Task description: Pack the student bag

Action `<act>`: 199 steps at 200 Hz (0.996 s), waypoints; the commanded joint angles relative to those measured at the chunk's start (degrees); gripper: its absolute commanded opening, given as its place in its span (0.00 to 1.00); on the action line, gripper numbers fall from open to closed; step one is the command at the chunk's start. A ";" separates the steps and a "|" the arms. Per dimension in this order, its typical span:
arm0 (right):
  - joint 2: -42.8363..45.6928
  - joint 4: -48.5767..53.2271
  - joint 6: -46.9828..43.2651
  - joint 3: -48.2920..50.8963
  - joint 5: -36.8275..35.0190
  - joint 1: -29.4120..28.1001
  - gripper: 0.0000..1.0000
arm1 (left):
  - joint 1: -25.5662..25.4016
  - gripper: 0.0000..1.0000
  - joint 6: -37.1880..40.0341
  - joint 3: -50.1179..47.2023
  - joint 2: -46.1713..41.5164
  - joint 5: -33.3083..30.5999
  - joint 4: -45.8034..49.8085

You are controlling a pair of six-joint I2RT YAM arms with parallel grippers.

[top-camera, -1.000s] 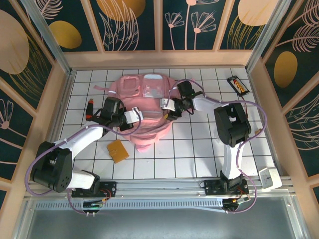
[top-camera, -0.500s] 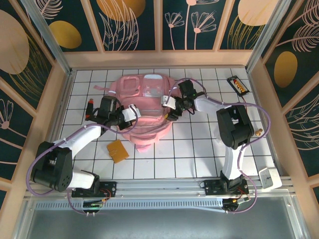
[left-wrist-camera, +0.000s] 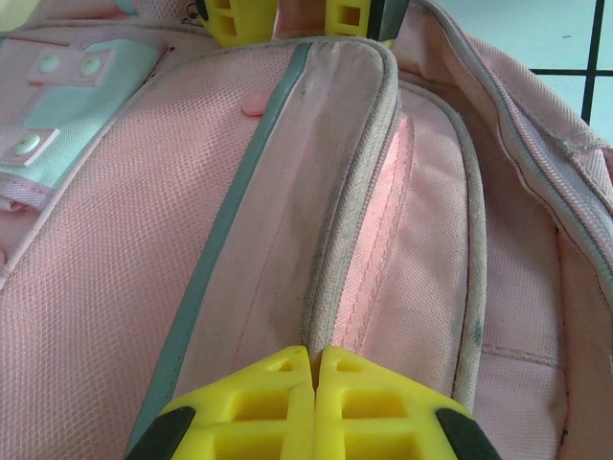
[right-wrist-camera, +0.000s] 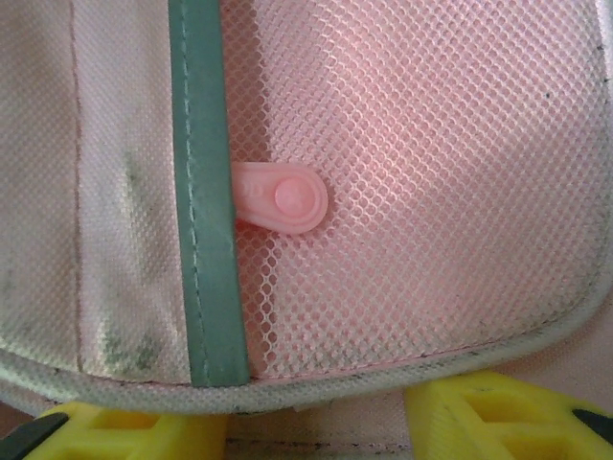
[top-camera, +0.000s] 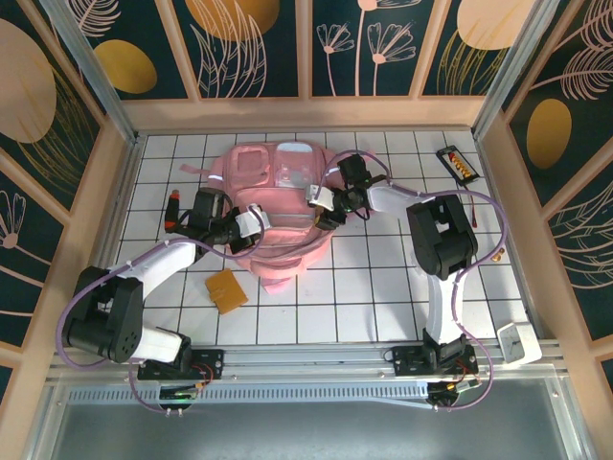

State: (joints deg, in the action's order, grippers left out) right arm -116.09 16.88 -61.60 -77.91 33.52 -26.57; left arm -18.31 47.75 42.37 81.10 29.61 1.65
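the student bag (top-camera: 278,182) lies flat at the far middle of the table (top-camera: 383,287). i judge i'm at the opening step, since nothing is packed yet. my left gripper (left-wrist-camera: 316,369) is pinched tight on the flap's piped rim (left-wrist-camera: 350,192). my right gripper (right-wrist-camera: 316,426) straddles that rim, fingers apart. next, i think the right must close and lift the rim. count: one bag, two grippers, one orange card (top-camera: 227,290) near left, one red-tipped pen (top-camera: 173,208) left, one dark case (top-camera: 456,163) far right, one white piece (top-camera: 518,342) near right.

Your left gripper (left-wrist-camera: 314,362) pinches the piped flap edge of the student bag (left-wrist-camera: 115,268). The right gripper (left-wrist-camera: 292,15) straddles its far end.
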 commanded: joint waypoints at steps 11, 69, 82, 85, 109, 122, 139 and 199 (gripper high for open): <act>2.25 5.71 -3.23 2.98 4.36 0.46 0.43 | -0.13 0.00 -0.15 0.26 0.14 4.23 -1.69; 5.59 5.76 -5.86 4.91 4.10 0.56 0.33 | 0.02 0.00 -0.29 1.13 0.91 3.66 -1.13; 5.91 5.38 -5.77 5.47 4.42 0.61 0.33 | -0.05 0.00 -0.32 1.35 1.08 3.75 -0.87; 5.96 5.25 -5.66 5.55 4.56 0.58 0.33 | -0.01 0.00 -0.37 1.42 1.19 3.72 -0.86; 7.07 2.92 -3.99 7.16 5.84 0.90 0.23 | 0.02 0.00 -0.37 1.49 1.31 3.59 -0.77; 7.81 1.17 -3.13 8.28 6.12 1.14 0.15 | -0.03 0.00 -0.45 1.40 1.32 3.53 -0.86; 8.19 1.24 -2.43 8.35 7.10 1.50 0.04 | -0.03 0.00 -1.36 1.33 1.24 2.95 -1.49; 12.90 -3.02 1.85 13.17 12.26 2.00 0.00 | 0.02 0.00 -5.77 1.23 1.18 2.48 -2.18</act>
State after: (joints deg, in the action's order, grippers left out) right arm -107.26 15.33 -62.17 -67.57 40.18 -24.67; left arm -18.31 44.71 42.52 81.84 29.65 1.69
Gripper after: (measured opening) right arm 0.038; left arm 0.049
